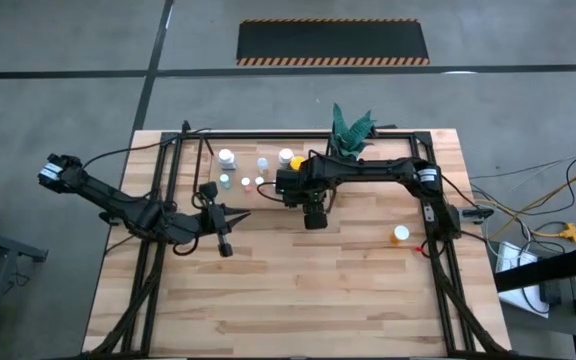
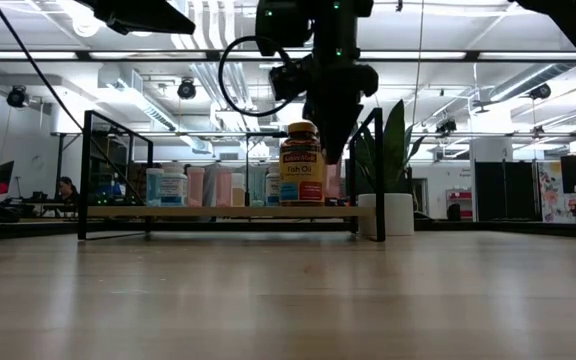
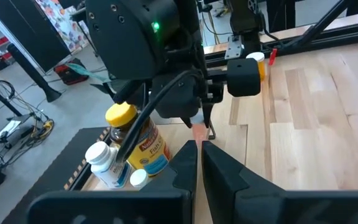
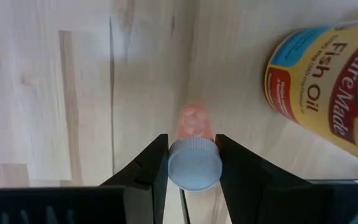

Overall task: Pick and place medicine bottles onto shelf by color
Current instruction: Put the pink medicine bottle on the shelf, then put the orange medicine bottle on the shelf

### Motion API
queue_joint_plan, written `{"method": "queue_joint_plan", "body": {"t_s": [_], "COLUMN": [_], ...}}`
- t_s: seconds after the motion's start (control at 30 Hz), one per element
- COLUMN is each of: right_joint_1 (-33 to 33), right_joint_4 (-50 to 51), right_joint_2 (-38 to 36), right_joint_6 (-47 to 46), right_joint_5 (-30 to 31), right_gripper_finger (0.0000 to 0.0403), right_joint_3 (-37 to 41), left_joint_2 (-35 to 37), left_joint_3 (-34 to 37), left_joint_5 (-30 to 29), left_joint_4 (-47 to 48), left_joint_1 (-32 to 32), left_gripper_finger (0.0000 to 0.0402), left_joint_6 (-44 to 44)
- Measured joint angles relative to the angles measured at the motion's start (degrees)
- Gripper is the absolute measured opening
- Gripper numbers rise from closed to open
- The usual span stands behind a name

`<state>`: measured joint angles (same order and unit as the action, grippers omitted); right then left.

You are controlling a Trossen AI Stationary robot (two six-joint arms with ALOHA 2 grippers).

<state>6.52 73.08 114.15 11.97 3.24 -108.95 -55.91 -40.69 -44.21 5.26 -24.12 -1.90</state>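
My right gripper [image 4: 194, 163] is shut on a tiny pink bottle with a pale blue-white cap [image 4: 194, 127]. In the high view it [image 1: 313, 215] is over the shelf's right part, beside the amber yellow-capped bottle [image 1: 296, 189]. That bottle reads "Fish Oil" [image 2: 301, 165] and stands on its base on the shelf board [image 2: 218, 212]. Several small bottles [image 1: 226, 157] stand farther along the shelf. An orange bottle [image 1: 400, 234] stands on the table near the right arm's base. My left gripper [image 1: 224, 246] waits shut over the table's left middle. My right gripper pinches the tiny bottle by its cap [image 4: 194, 168], one finger [image 4: 151, 165] on each side. The fingers come from above, pointing down. The pink body [image 3: 199, 130] hangs upright below the cap; I cannot tell whether its bottom touches the wood.
A green spiky plant in a white pot [image 1: 352, 130] stands at the shelf's far right. Black frame bars [image 1: 158, 215] run along both table sides. Cables lie off the table's right edge [image 1: 528, 215]. Bare tabletop [image 1: 298, 300] stretches toward the near edge.
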Motion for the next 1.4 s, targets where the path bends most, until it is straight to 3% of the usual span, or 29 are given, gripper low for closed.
{"method": "queue_joint_plan", "body": {"t_s": [0.7,1.4], "right_joint_1": [1.9,2.6], "right_joint_4": [-1.8,-2.1], "right_joint_2": [0.3,-1.2], "right_joint_6": [1.1,0.6], "right_joint_5": [1.5,1.4], "right_gripper_finger": [0.0125,0.0184], "right_joint_3": [0.6,-0.4], "left_joint_2": [-0.1,-0.1], "left_joint_3": [0.1,0.1], "left_joint_5": [0.0,0.0], "left_joint_4": [0.1,-0.1], "left_joint_1": [0.0,0.0], "left_gripper_finger": [0.0006,0.0006], "left_joint_6": [0.0,0.0]}}
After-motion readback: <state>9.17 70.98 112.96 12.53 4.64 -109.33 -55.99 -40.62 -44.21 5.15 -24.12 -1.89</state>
